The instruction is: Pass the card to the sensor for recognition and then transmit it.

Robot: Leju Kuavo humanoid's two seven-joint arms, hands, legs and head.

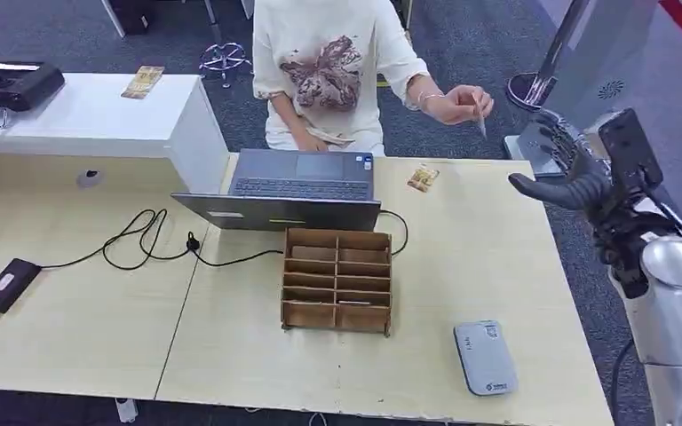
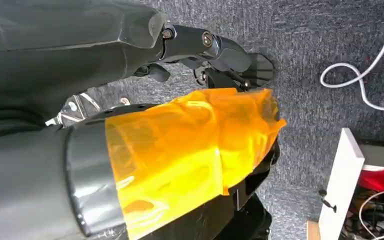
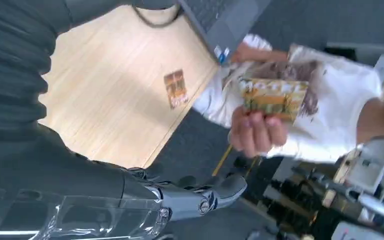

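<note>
A person in a white printed shirt (image 1: 327, 75) stands at the far side of the wooden table (image 1: 497, 257), one hand (image 1: 458, 103) raised and pinching a card (image 3: 274, 98), which the right wrist view shows as yellow-green and patterned. The robot's right hand (image 1: 568, 169) hangs in the air past the table's right edge, near that card but not touching it, fingers apart and holding nothing. A second card (image 1: 423, 178) lies flat on the table, just right of the open grey laptop (image 1: 295, 188). Nearer than the laptop stands a wooden compartment box (image 1: 337, 280), with a black cable (image 1: 142, 240) looping off to the left toward a black adapter (image 1: 7, 284). A grey sensor pad (image 1: 485, 357) sits near the front right corner of the table. The left hand (image 2: 215, 50) hangs low over grey carpet; its dark fingers seem loosely extended, and it is released.
</note>
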